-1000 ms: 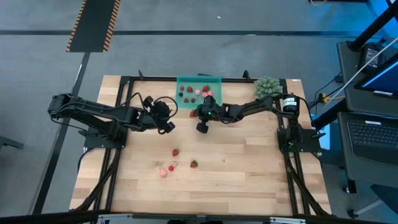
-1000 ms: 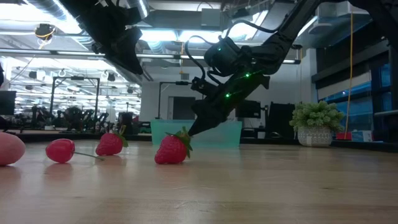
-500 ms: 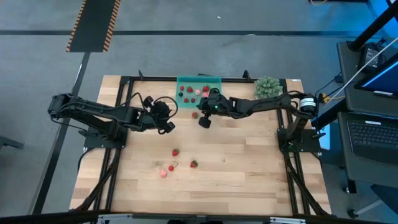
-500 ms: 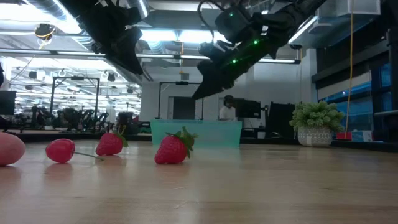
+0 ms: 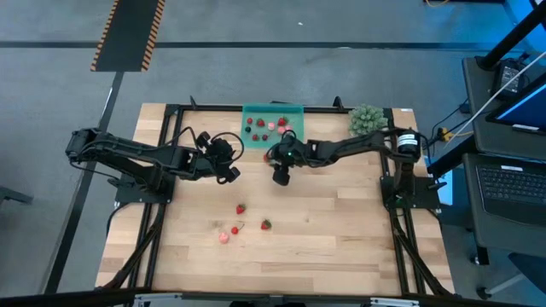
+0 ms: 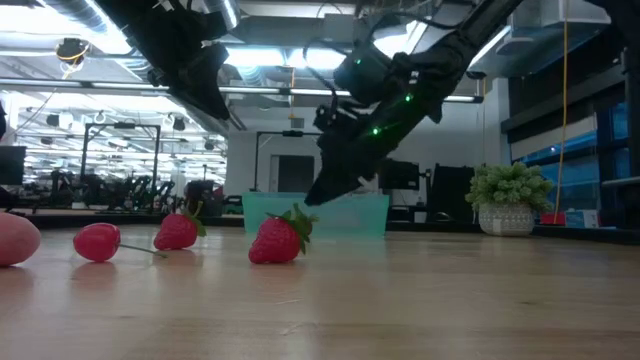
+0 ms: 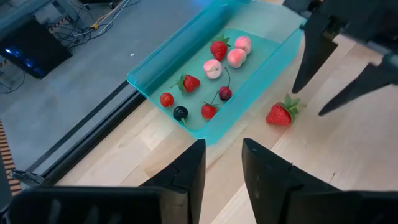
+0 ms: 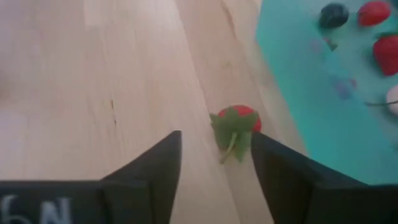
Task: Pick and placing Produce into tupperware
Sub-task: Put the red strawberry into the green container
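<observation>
The teal tupperware stands at the table's far edge with several red, pink and dark produce pieces in it. One red strawberry lies on the table just in front of the tupperware's near wall. My right gripper hangs open just above it, slanting down, a finger on either side and touching nothing. My left gripper waits open and empty to the left, raised above the table. Four more pieces lie nearer the front.
A green bushy plant sits at the far right corner. In the low view a pink piece and three red ones lie on the near table. Bare wood fills the right and front.
My right gripper rose away from the strawberry toward the tupperware, then came back down over the berry. The strawberry has stayed where it lay.
</observation>
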Available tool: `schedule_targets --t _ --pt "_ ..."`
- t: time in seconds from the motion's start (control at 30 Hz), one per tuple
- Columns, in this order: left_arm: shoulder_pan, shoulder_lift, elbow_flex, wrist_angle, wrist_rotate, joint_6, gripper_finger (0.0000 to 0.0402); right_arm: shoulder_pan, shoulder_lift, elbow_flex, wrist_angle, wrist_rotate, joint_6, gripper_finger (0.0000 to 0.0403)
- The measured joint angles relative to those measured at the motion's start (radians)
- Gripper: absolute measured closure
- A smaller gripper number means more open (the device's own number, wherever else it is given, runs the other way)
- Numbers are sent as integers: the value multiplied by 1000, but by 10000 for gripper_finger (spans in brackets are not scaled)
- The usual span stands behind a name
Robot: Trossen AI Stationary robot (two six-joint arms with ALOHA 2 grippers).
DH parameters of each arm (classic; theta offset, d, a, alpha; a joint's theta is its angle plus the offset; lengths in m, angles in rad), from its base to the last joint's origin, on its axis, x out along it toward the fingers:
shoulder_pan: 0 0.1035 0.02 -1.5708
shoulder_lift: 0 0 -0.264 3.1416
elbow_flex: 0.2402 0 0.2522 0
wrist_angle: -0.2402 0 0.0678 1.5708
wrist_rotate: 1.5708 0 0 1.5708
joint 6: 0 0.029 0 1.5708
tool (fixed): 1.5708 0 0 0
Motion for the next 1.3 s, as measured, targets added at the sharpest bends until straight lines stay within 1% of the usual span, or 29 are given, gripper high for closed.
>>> schedule_targets --t 0.13,0.23,0.37,0.47,0.6,0.9,1.07,1.3 --pt "0 0 0 0 0 0 299 0 41 0 4 19 -2 174" --pt "0 0 0 0 0 0 297 0 57 0 20 21 -13 160" --pt "0 0 0 0 0 0 301 0 64 0 24 61 -24 154" --pt "0 0 0 -1 0 0 307 -1 64 0 45 71 -26 157" --pt "0 0 0 0 0 0 313 -1 64 0 48 71 -26 177" --pt "0 0 0 -1 0 0 321 0 92 3 75 87 -14 251" --pt "0 0 0 -1 0 0 313 0 96 2 107 97 -18 285" --pt "0 0 0 -1 0 0 302 0 96 2 99 93 -25 319"
